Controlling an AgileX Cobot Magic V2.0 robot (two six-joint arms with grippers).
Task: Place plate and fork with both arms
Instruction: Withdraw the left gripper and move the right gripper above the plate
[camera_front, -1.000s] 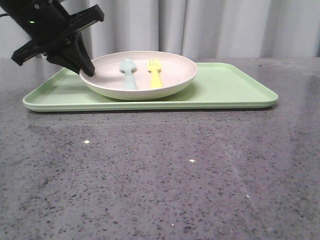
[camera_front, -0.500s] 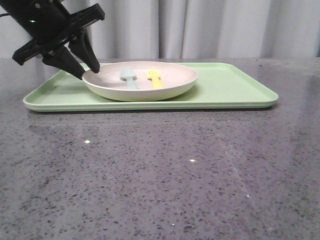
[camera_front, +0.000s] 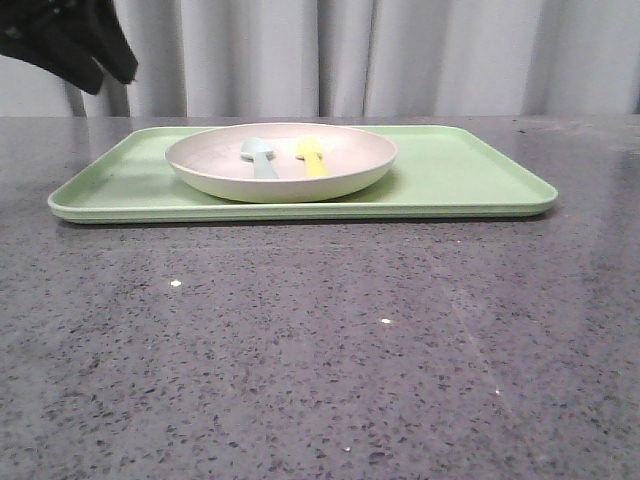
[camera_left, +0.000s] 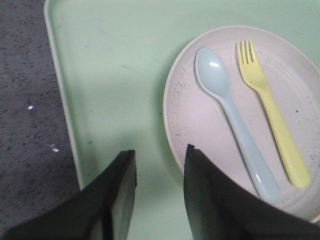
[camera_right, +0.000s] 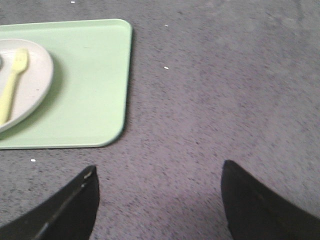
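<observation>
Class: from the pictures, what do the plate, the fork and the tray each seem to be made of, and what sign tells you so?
Plate: probably matte plastic or a fibre composite; dull, faintly speckled inside, no glaze shine.
Fork: likely yellow plastic; one even colour, thin, moulded, soft sheen.
Tray: seemingly light green plastic, satin finish; rounded moulded rim, uniform colour.
None can be confirmed by sight alone.

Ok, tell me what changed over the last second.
The left claw let go of the plate, which settled flat on the tray, then withdrew up and to the left, open and empty. The fork and blue spoon stayed in the plate; the tray did not move.
</observation>
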